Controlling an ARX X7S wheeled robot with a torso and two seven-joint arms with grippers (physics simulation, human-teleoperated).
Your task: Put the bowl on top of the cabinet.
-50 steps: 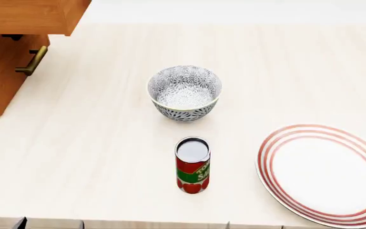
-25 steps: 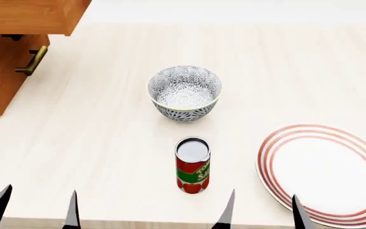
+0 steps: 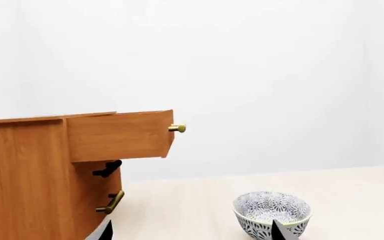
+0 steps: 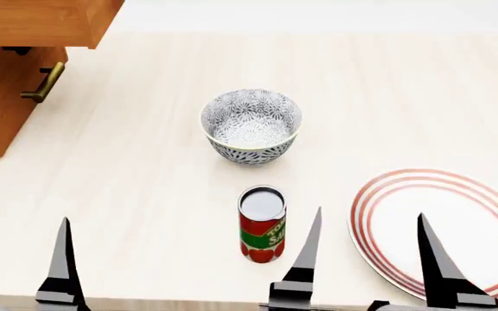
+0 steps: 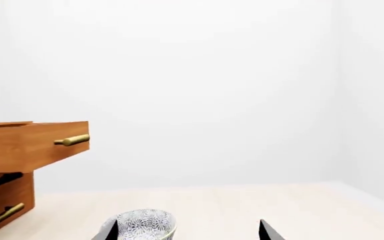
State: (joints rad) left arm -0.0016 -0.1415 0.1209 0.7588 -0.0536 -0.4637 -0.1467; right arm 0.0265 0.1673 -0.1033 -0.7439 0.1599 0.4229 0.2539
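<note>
Bowl [image 4: 251, 126] is seen upright on the pale tabletop [image 4: 145, 168], mid-table, nothing visible inside it. Cabinet [image 4: 11, 71] is located at the far left corner, top drawer [image 3: 118, 135] pulled out and overhanging the lower front with its brass bar handle [image 4: 44, 83]; drawer contents cannot be told. Both arms are parked at the near edge, well short of the bowl. Right gripper [image 4: 366, 249] is spread wide, tips pointing forward, one finger just beside the tomato can [image 4: 262, 223], the other over the red-ringed plate [image 4: 443, 236], which is bare. Left gripper [image 3: 192, 234]: only one fingertip is seen in the head view, two dark tips low in the left wrist view, so it is judged open too. Key relation: bowl lies ahead of both grippers, roughly between them; the can is just left of the line between the right gripper and the bowl. Bowl being round, no long axis matters; a rim pinch is judged the likely grasp. Left arm is on the cabinet side, so it is judged the better pick. Risk: clipping the can, or the open drawer on the lift.
</note>
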